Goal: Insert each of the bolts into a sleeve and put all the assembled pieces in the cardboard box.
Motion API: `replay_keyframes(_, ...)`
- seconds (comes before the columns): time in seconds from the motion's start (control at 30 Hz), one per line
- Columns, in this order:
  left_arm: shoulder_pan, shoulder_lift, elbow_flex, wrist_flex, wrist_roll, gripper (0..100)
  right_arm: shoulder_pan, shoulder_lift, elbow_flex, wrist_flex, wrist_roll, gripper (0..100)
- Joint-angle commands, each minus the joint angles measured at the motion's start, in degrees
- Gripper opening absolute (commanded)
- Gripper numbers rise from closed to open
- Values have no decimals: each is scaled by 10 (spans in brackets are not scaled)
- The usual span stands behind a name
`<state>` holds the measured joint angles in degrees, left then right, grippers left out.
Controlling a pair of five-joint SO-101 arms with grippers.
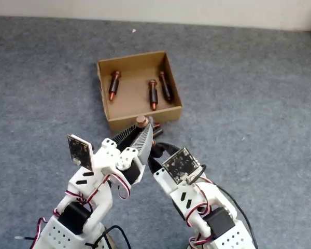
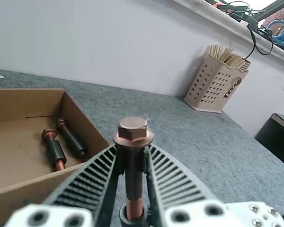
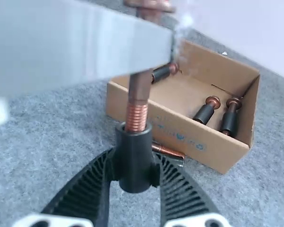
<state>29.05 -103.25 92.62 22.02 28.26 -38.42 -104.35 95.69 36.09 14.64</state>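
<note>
Bolt-to-sleeve mate, at 6 o'clock of the cardboard box.
My left fingers pinch the bolt upright, head up. My right fingers pinch the sleeve beneath, with the thread tip just inside the bore. Risks: tilt between the 2 axes jams the thread at the rim, or the shaft slips in my grip under push. 3 assembled pieces are boxed; 1 loose bolt waits on the desk.

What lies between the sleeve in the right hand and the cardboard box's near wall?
A loose bolt lies at the foot of the cardboard box's near wall, beyond the sleeve; the right wrist view shows it.
</note>
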Motion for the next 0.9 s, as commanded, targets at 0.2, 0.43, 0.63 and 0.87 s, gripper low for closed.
replay_keyframes(0.2, 21, -7, -45, 114, -6, 8, -1, -9, 23, -20, 4, 5)
replay_keyframes(0.43, 58, -7, -95, 262, -6, 215, 27, -9, 22, -22, 4, 5)
replay_keyframes(0.63, 55, -7, -98, 282, -11, 240, 52, -9, 22, -22, 1, 5)
replay_keyframes(0.87, -57, -7, -149, 319, -65, 114, 121, -7, 23, -19, -79, 5)
